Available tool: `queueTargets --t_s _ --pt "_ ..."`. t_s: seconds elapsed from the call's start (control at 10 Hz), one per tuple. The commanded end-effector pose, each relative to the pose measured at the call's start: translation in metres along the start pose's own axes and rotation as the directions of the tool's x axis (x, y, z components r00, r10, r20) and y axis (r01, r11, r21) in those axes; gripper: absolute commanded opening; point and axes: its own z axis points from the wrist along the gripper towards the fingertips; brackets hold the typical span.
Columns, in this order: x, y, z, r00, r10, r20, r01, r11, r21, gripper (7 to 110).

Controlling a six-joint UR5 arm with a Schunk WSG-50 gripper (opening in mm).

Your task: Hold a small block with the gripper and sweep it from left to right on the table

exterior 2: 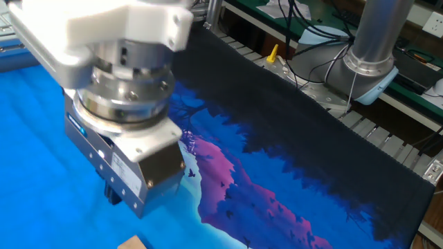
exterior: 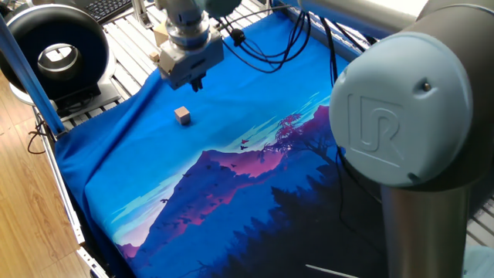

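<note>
gripper (exterior: 194,82) hanging above the table (exterior: 255,201), fingers nearly closed, gripping nothing | small block (exterior: 182,115) sitting loose on the cloth just below the gripper (apart from it) | sweep apparently finished, block being left released

Bright, even overhead light in both views; colours saturated. Soft, faint shadow under the small block (exterior: 182,115) on the bench (exterior: 231,185). Pale sheen on the arm's grey shoulder cap (exterior: 401,108). In the other fixed view the tool (exterior 2: 114,197) fills the near field, soft and slightly motion-blurred; background is sharper. Far cloth falls dark.
</note>
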Motion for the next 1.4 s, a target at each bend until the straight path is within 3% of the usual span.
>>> queueTargets --t_s 0.0,0.3,0.4,0.5,0.6,0.7,1.3 --pt "-0.005 -0.008 -0.015 1.000 -0.004 -0.019 0.004 1.000 -0.019 7" --pt "-0.018 -0.022 -0.023 0.998 -0.056 0.015 0.056 0.998 0.007 7" --pt "-0.025 -0.029 -0.030 0.997 -0.072 0.028 0.072 0.997 0.000 7" --pt "-0.034 -0.028 -0.037 0.996 -0.079 0.038 0.080 0.996 -0.046 7" --pt "-0.042 -0.032 -0.039 0.996 -0.077 0.048 0.080 0.995 -0.064 7" --pt "-0.049 -0.037 -0.039 0.996 -0.066 0.059 0.070 0.996 -0.060 7" --pt "-0.053 -0.046 -0.038 0.995 -0.089 0.050 0.092 0.994 -0.063 7"
